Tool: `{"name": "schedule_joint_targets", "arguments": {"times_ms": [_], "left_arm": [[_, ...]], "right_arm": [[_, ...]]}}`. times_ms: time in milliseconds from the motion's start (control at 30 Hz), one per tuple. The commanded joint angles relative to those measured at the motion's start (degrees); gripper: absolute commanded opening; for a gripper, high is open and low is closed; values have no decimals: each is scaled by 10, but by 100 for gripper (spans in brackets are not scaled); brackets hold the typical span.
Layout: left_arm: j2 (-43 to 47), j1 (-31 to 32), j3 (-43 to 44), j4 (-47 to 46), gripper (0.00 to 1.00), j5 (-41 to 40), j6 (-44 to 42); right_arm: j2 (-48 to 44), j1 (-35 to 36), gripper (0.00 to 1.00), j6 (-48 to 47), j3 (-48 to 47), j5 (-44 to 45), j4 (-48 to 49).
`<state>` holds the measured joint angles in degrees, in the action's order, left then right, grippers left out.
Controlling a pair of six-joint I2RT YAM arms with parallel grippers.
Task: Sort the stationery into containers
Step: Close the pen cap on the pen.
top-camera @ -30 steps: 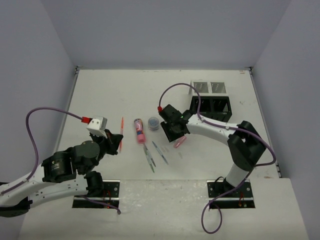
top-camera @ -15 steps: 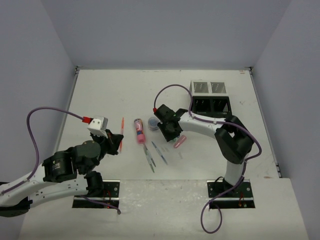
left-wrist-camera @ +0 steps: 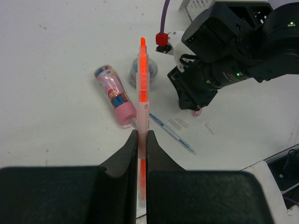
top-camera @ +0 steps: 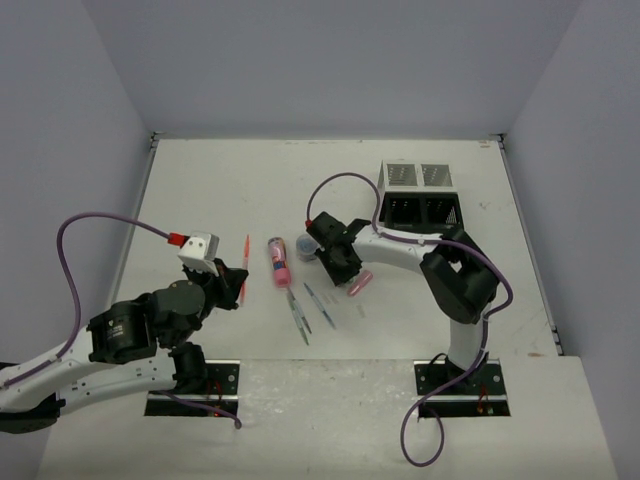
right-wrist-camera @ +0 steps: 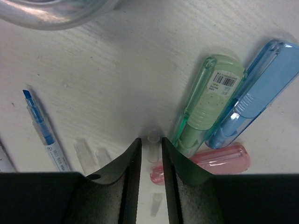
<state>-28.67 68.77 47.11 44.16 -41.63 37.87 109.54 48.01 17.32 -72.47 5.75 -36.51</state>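
Overhead: shows left gripper shut on orange pen at the left of the table, tip pointing away from the bases. Places right gripper low at mid-table, between pink tube and pink marker, just beside pot; jaws hidden here. Sets black box just beside white box at far right, well apart from the loose pens.

Left wrist: shows fingers clamped flat on the orange pen, with pink tube, pot and blue pen lying on the table below.

Right wrist: shows jaws narrow but apart, tips astride a clear cap, not pinching it. Locates green marker, blue marker and pink marker bunched together just right of the tips; blue pen at left; pot's rim at top edge.
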Motion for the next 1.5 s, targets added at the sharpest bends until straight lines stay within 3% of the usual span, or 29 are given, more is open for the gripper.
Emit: {"name": "schedule_joint_targets", "arguments": {"times_ms": [0, 167, 333, 567, 633, 733, 767, 800, 867, 933, 1067, 1200, 1467], "left_arm": [[-5, 2, 1, -16, 0, -8, -8], [-8, 2, 1, -16, 0, -6, -9], [-8, 2, 1, -18, 0, -6, -10], [-24, 2, -13, -50, 0, 2, 0], [-58, 2, -28, -118, 0, 25, 18], [-78, 2, -59, -247, 0, 133, -2], [-81, 2, -102, -385, 0, 194, -16], [-80, 1, -121, -394, 0, 222, -15], [-75, 3, -166, -551, 0, 276, -9], [-67, 2, -202, -623, 0, 314, -2], [-59, 2, -291, -821, 0, 374, 21], [-65, 2, -312, -878, 0, 385, 36], [-73, 2, -357, -964, 0, 395, 71]], "right_arm": [[15, 4, 26, -7, -21, 26, -3], [28, 9, 9, 0, -24, 25, -5], [12, 14, 0, 8, -26, 16, -8], [-192, 1, 0, 32, -16, -3, 13], [-271, -9, 0, 68, 13, -25, 71], [-391, -11, 0, 141, 67, -70, 173], [-450, -11, 0, 173, 123, -71, 260], [-481, -13, 0, 189, 125, -62, 273], [-564, -21, 0, 216, 155, -41, 295], [-611, -27, 0, 230, 168, -64, 330], [-675, -26, 0, 281, 248, -209, 509], [-665, -26, 0, 259, 276, -325, 596], [-644, -25, 0, 283, 315, -339, 651]]}}
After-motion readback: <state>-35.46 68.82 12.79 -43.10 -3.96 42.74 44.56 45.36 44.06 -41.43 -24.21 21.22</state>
